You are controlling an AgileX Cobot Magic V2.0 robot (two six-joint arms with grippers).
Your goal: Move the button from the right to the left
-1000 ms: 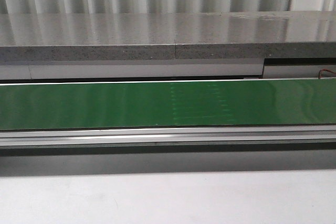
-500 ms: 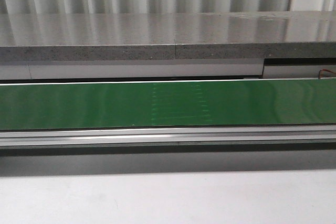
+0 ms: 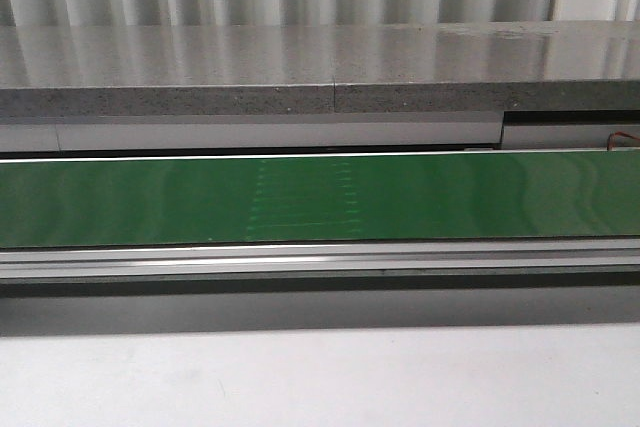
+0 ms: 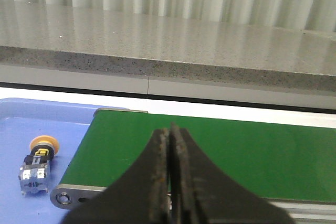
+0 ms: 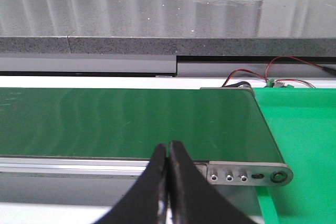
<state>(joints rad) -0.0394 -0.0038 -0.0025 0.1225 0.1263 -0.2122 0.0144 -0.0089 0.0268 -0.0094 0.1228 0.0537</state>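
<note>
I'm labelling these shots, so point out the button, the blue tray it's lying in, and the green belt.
button (image 4: pixel 43 142), left wrist view, on its yellow-orange head.
blue tray (image 4: pixel 31 116), left wrist view, on bare floor.
green belt (image 3: pixel 450 197), front view, on its top surface.

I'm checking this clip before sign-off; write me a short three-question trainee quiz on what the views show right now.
1. True or false: the button lies on the green belt.
2. Multiple choice: the left gripper is (A) open, (B) shut with nothing between its fingers, (C) shut on the button.
3. Fill in: past the belt's end in the right wrist view lies a ____ tray.

Key:
1. False; it lies on its side in the blue tray beside the belt's end.
2. B; the right gripper is shut and empty too.
3. Green.
</note>
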